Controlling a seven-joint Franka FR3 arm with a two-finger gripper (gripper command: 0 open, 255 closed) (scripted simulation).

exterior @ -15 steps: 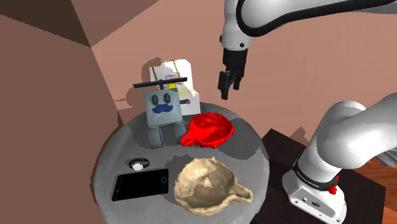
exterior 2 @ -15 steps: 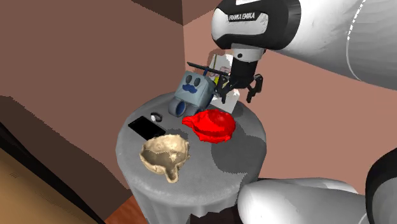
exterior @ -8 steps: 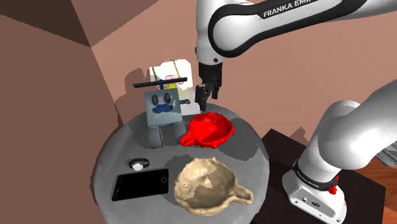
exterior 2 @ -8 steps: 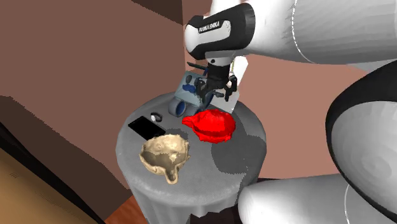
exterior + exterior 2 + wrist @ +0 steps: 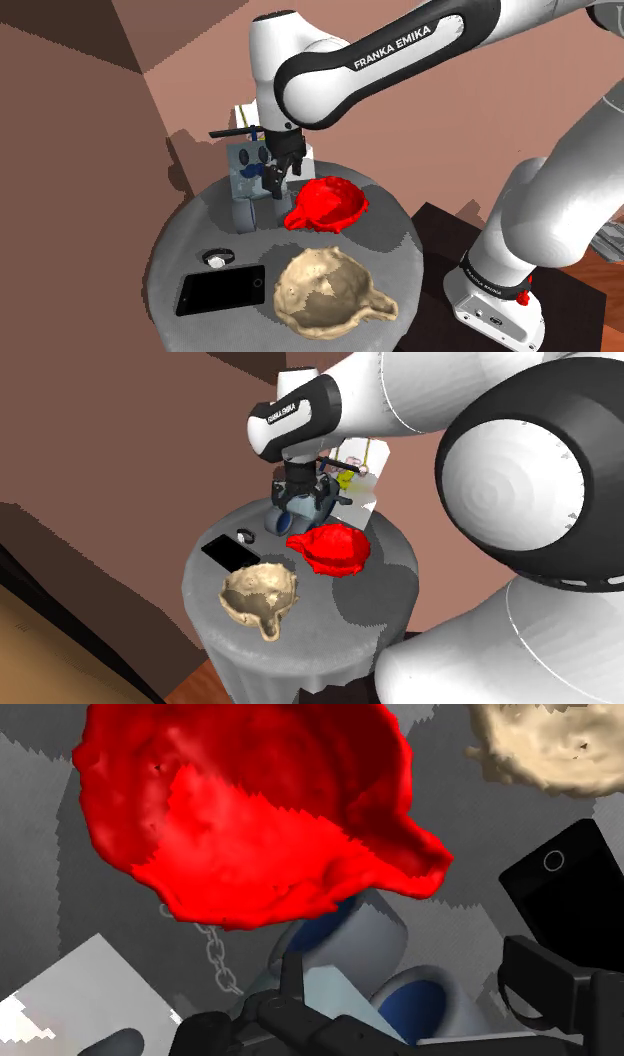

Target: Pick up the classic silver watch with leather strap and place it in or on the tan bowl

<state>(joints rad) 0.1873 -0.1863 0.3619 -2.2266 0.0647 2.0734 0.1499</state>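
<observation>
holding watch: round grey table, brown walls

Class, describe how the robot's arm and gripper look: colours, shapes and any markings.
The arm is built of thick, rounded white links with dark joints. A black band on it carries white FRANKA EMIKA lettering, and a small red mark sits near its base. The two-finger gripper is all black.
</observation>
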